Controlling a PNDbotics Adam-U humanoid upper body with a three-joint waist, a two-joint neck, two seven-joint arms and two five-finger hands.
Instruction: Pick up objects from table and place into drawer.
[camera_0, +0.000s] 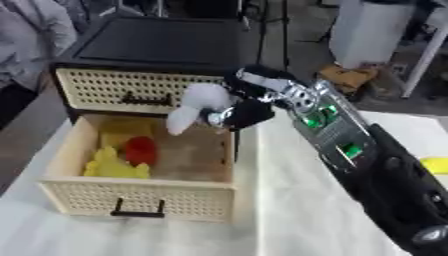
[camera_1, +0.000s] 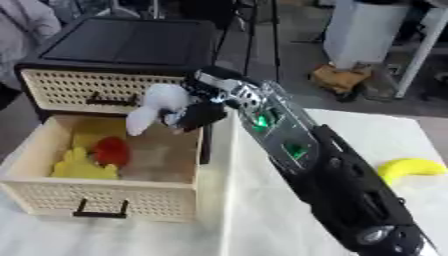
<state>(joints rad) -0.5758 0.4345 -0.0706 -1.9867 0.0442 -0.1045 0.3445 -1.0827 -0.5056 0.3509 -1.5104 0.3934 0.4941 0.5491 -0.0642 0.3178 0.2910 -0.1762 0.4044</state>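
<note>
Now white object in right robot hand, above open drawer

Beyond the far edge of your white-covered table, a crumpled brown paper bag lies on the grey floor. A white cylindrical bin stands behind it, with a white table leg slanting down at far right. A person's grey sleeve shows at upper left.
</note>
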